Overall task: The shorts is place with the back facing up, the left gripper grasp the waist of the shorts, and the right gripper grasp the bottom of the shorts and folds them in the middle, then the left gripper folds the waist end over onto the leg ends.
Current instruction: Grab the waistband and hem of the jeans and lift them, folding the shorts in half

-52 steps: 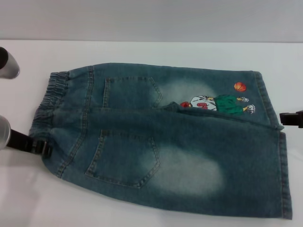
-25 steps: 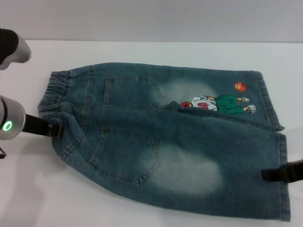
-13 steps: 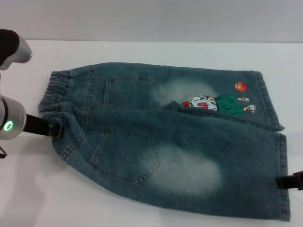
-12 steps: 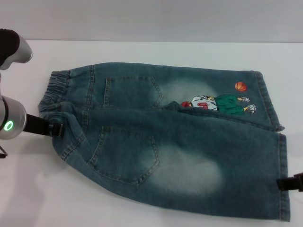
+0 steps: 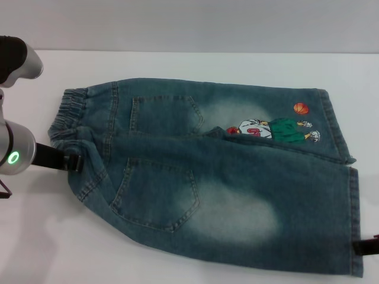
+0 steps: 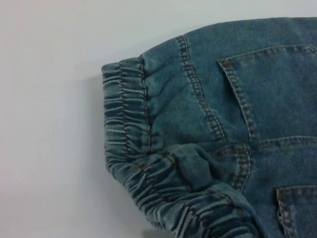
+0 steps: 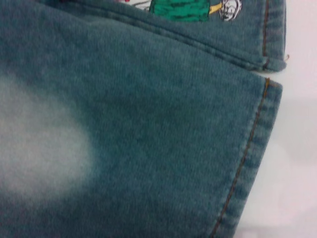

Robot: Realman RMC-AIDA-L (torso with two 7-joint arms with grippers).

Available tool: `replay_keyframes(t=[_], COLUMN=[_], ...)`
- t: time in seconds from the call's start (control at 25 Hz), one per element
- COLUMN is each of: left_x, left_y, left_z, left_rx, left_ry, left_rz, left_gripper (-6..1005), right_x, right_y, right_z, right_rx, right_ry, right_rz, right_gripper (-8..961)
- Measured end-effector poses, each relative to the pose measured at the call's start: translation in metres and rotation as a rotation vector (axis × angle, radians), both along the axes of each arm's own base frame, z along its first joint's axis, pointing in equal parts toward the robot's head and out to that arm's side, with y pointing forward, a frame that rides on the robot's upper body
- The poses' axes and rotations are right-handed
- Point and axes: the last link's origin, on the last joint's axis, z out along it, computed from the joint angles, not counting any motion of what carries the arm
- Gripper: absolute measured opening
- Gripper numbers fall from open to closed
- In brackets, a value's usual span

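The blue denim shorts (image 5: 207, 177) lie flat on the white table, back pockets up. The ruffled waist (image 5: 64, 118) is at the left and the two leg hems (image 5: 353, 219) are at the right. The cartoon print (image 5: 275, 130) sits on the far leg. My left gripper (image 5: 74, 161), on the arm with the green light, is shut on the near part of the waist, which is bunched inward there (image 6: 188, 168). My right gripper (image 5: 367, 247) shows as a black tip just off the near leg's hem corner (image 7: 247, 148).
The white table (image 5: 177, 65) extends beyond the shorts on the far and left sides. A second segment of the left arm (image 5: 18, 59) hangs over the far left corner. The near leg reaches almost to the table's front.
The right gripper has slid along the near leg hem toward the front corner. The left gripper earlier moved inward, bunching the near waist, and has held still over the last second.
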Motion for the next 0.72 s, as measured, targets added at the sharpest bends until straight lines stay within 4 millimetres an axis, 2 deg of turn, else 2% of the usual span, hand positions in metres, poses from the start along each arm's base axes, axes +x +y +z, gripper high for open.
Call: replay_keyframes(t=[0.72], left_x=[0.0053], left_y=[0.0035], left_z=[-0.0013], left_rx=[0.001], left_ry=[-0.003], left_rz=[-0.017], left_gripper=[221], right_x=[-0.0034], right_y=[-0.0048], right_z=[-0.0081], right_rx=[-0.041], right_ry=[0.007], right_rz=[0.006], right_gripper=[640])
